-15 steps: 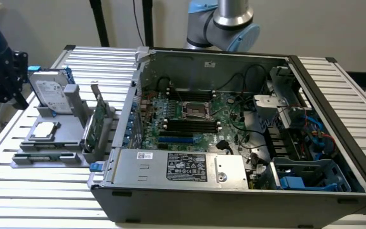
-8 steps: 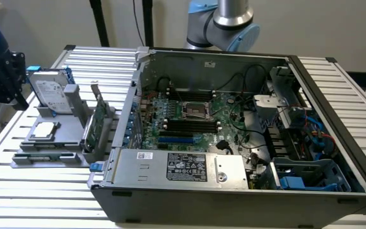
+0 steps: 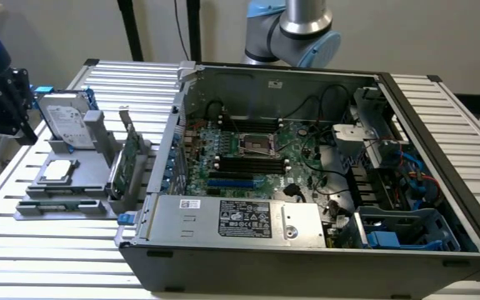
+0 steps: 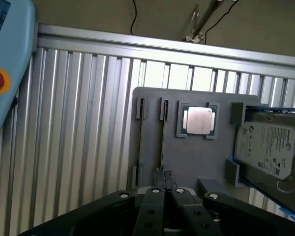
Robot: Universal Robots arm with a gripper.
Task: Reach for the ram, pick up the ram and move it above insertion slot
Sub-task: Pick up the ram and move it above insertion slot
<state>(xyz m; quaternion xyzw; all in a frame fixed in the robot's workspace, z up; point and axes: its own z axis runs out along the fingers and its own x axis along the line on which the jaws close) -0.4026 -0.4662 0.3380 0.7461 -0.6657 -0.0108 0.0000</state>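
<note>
The gripper [image 4: 163, 178] has its jaws pressed together, fingertip against fingertip, with nothing gripped between them. It hangs clear above the grey holder [image 4: 206, 162] and touches nothing. The ram [image 4: 162, 140] stands on its thin edge in a slot of that holder, the slot just beside the processor chip [image 4: 198, 120]. The closed tips line up with the near end of that slot. A second slot [image 4: 139, 142] runs alongside, nearer the holder's edge.

The wrist view also gives the hard drive [image 4: 268, 147] at the holder's far side and a blue pendant [image 4: 7, 73] with a red button lying on the table [image 4: 78, 137].

The exterior view takes in the open computer case [image 3: 307, 250] with its motherboard [image 3: 249, 156], and the upright green card [image 3: 123, 169] between holder and case. There the gripper [image 3: 25, 128] hangs at the table's edge on the exterior view's left.
</note>
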